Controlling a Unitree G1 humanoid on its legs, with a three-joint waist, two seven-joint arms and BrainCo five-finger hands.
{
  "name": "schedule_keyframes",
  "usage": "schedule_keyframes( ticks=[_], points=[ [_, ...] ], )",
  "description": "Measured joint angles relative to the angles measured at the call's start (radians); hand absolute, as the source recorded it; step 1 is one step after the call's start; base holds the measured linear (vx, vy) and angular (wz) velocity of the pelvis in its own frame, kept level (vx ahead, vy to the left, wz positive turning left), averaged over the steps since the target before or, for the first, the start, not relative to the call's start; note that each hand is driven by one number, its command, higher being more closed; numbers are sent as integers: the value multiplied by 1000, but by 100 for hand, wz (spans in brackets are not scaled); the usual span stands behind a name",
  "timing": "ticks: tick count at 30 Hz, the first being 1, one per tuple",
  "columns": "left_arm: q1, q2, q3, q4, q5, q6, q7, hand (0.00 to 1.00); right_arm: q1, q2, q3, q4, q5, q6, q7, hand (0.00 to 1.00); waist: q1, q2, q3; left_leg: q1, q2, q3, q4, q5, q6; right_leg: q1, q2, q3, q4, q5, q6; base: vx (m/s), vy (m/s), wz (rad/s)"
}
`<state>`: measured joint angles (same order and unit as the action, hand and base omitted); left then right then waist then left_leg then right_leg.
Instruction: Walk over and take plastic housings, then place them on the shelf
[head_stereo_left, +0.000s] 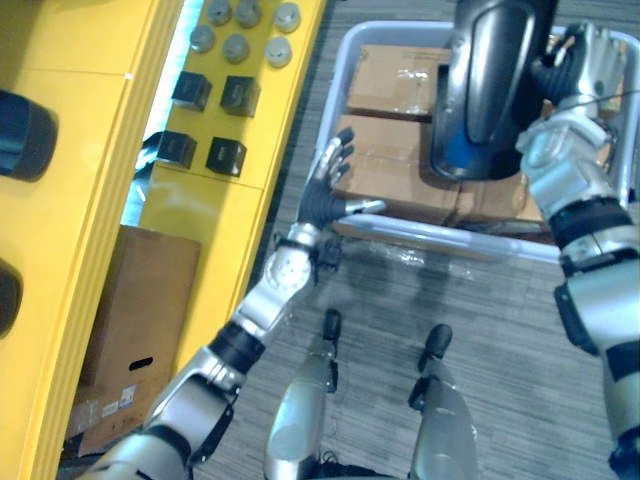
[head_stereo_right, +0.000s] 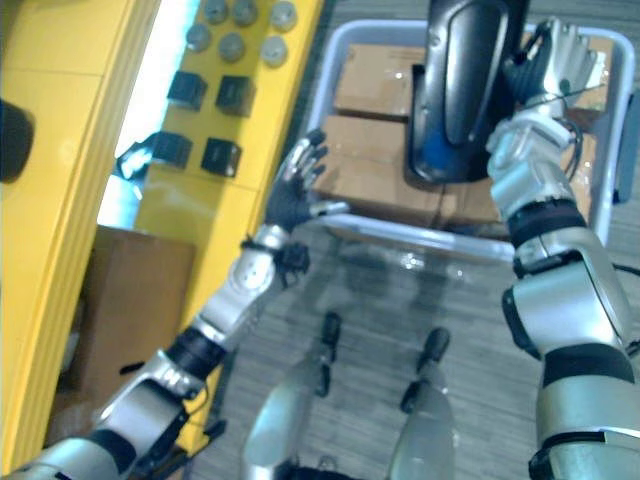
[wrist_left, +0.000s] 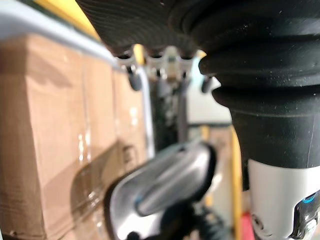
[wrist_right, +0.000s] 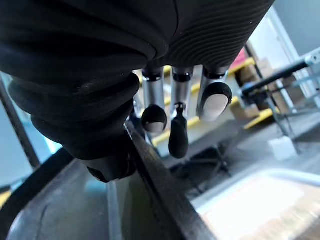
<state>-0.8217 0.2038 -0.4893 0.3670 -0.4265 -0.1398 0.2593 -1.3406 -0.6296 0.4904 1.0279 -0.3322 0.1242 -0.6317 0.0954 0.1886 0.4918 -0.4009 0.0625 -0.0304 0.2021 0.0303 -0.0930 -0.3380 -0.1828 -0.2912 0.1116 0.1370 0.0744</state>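
Note:
A large dark plastic housing with a blue patch at its lower end hangs upright over the cart. My right hand grips its right edge from the side; the right wrist view shows the fingers curled over the housing's dark rim. My left hand is open, fingers straight and thumb out. It hovers at the cart's near left corner, just over the rim and apart from the housing. The yellow shelf runs along my left.
Taped cardboard boxes fill the cart under the housing. On the yellow shelf lie small black boxes and several grey discs. A brown carton sits low in the shelf. Grey carpet lies between cart and shelf.

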Motion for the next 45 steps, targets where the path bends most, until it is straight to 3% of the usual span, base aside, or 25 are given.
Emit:
schedule_keyframes(
  ticks=[3,5,12,17,21,28,35,38,39,43,45],
  points=[
    [-100,-2,0,106,-12,54,9,0,-37,32,0,-15,-18,-2,-4,100,-11,-25,15,-4,5,28,0,0,0,-16,5,24,-11,16,-3,24,4,-22],
    [-143,-3,2,162,-79,89,10,0,-40,48,0,-33,-26,-10,-5,100,-26,-37,23,-4,8,35,0,0,0,-16,7,29,-16,18,-2,22,6,-5],
    [-174,-5,9,224,-166,185,11,0,-61,101,24,-62,-82,-43,-22,100,-47,-49,31,-15,21,42,15,-8,-9,-29,28,47,-17,22,-7,9,-5,-8],
    [-215,-15,18,256,-209,224,32,0,-62,114,43,-118,-115,-84,-23,100,-58,-57,36,-16,23,48,19,-9,-10,-33,30,53,-17,27,-13,0,7,-4],
    [-240,-15,56,256,-252,226,43,0,-62,145,44,-118,-134,-115,-23,100,-59,-62,39,-14,27,57,19,-9,-10,-38,33,60,-17,29,-15,1,8,-8],
    [-257,-16,85,284,-284,225,107,0,-59,191,54,-126,-137,-152,-23,100,-78,-103,41,-12,27,67,18,-9,-10,-42,33,70,-18,32,-14,3,2,-3],
    [-264,-46,148,284,-454,120,158,0,6,240,64,-192,-153,-207,-23,100,-84,-116,40,10,27,69,17,-10,-9,-18,33,72,-21,33,-14,0,0,0],
    [-264,-55,165,287,-471,116,192,0,38,260,64,-197,-151,-217,-34,100,-84,-117,39,17,27,69,17,-10,-8,-6,34,71,-31,35,-12,0,0,0],
    [-264,-57,164,287,-473,111,199,100,42,265,64,-197,-151,-217,-41,100,-84,-117,40,16,26,69,17,-10,-8,-6,34,72,-34,36,-12,0,0,0],
    [-264,-58,173,292,-531,53,210,100,73,274,61,-259,-141,-218,-50,100,-87,-121,39,19,26,72,17,-10,-8,-3,34,72,-36,41,-11,8,3,0],
    [-252,-65,196,292,-559,7,209,100,93,294,52,-277,-120,-218,-60,100,-96,-138,38,34,26,74,13,-10,-8,11,34,73,-40,42,-11,39,13,-2]
  ],
)
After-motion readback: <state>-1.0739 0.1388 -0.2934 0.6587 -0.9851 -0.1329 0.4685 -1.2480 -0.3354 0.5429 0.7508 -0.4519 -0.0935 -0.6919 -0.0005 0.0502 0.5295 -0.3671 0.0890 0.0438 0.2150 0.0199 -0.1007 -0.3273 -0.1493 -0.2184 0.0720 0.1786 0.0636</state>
